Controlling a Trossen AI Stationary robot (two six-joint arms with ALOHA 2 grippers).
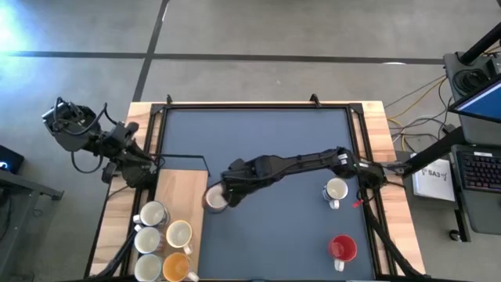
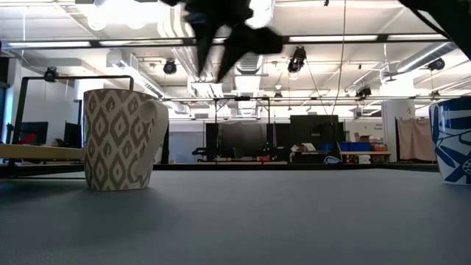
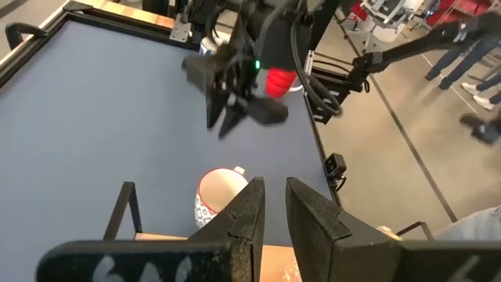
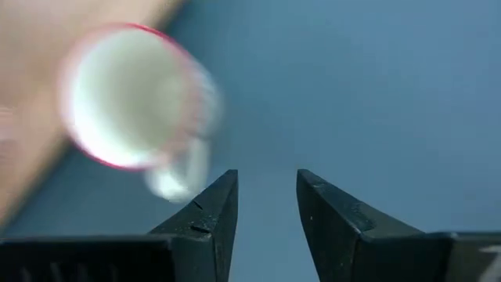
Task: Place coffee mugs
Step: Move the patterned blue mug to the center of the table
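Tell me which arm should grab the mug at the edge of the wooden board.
Right. The right gripper hangs open just above that mug, while the left gripper waits back at the table's left edge.

Five mugs (image 1: 164, 241) clustered on board (image 1: 182, 184) at desk (image 1: 258, 141) left; one mug (image 1: 215, 199) just beside board (under right end effector (image 1: 221, 194)); two mugs (image 1: 338, 219) right.

The high view looks straight down on the whole table (image 1: 274, 149). The low view sits at tabletop height, facing the room. Each wrist view looks closely past its own fingers; both share one mug (image 3: 219, 196).
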